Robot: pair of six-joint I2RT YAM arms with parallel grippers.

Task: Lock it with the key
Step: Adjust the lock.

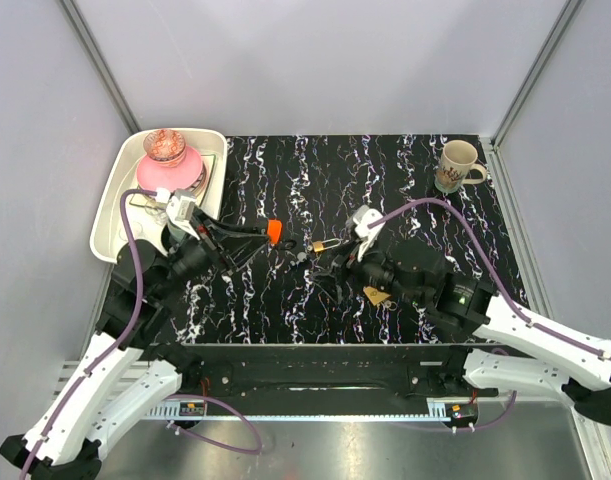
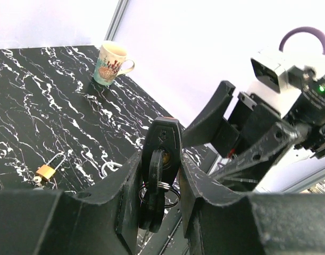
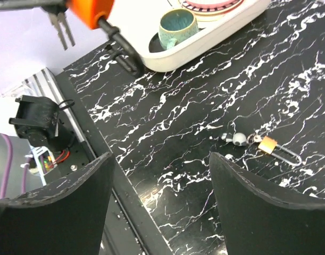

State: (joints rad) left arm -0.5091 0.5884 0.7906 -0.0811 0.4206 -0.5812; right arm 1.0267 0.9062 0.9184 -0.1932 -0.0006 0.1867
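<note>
With L pincer clamped on orange-headed key, held off the mat near brass padlock, and R pincer spread wide, empty, steady padlock w/ R, then align blade w/ keyhole, go slow.

1. We see a black tabletop veined with white.
2. At its far left corner sits a white rounded tray.
3. At the far right corner a cream printed mug stands upright.
4. Near the middle a small brass padlock lies flat, with a small grey metal piece just beside it.
</note>
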